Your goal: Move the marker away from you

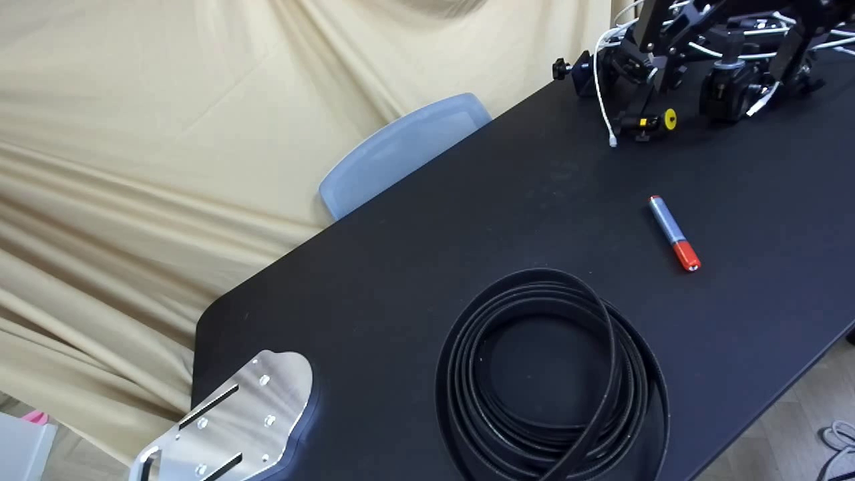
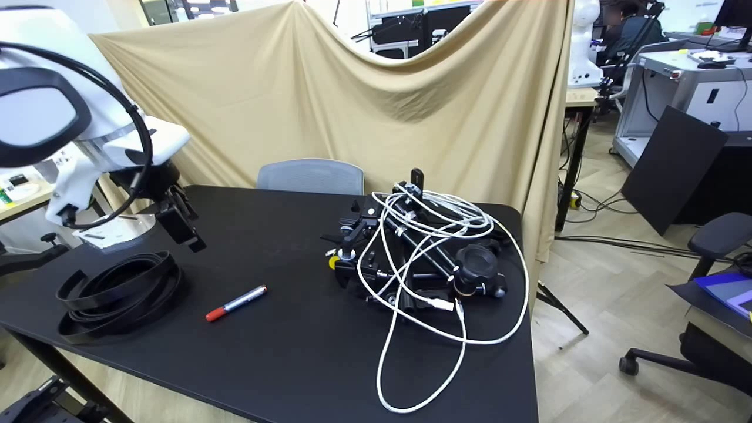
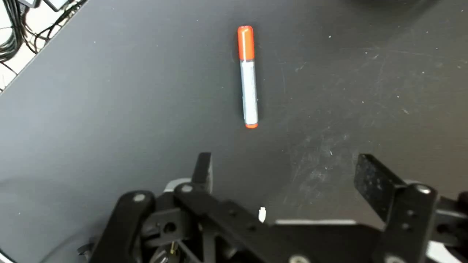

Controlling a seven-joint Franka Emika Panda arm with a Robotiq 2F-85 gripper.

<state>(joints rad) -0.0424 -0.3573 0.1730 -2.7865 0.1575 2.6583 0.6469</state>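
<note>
This looks like the reach, with the grasp not yet made: the marker point(image 3: 249, 84) lies flat on the counter point(image 2: 294, 364), its red cap point(image 3: 246, 42) pointing away from the claw point(image 3: 287, 171) in the wrist view. In both exterior views it sits by itself, between the coiled black cable point(image 1: 461, 381) and the clamp gear point(image 2: 477, 262), which has a white cable point(image 2: 442, 304) draped over it.

So, the next move? It calls for a shift toward the marker, then a careful drop over the barrel point(image 3: 249, 91). The angle looks kind: the marker's length runs across the line between the fingers point(image 3: 376, 186), so they could pinch it with little turning. Watch the centring, though: it lies nearer one finger's line, and a small sideways correction should help. Then comes the shove or the carry. If "away" means away from where the arm point(image 2: 104, 114) reaches in, that ought to be toward the gear end, but the views do not settle it.

And the claw itself? Spread wide, a big gap between the two fingers, nothing held in it! In an exterior view it hangs above the counter, tips angled down, well apart from the marker, and no contact with anything shows.
</note>
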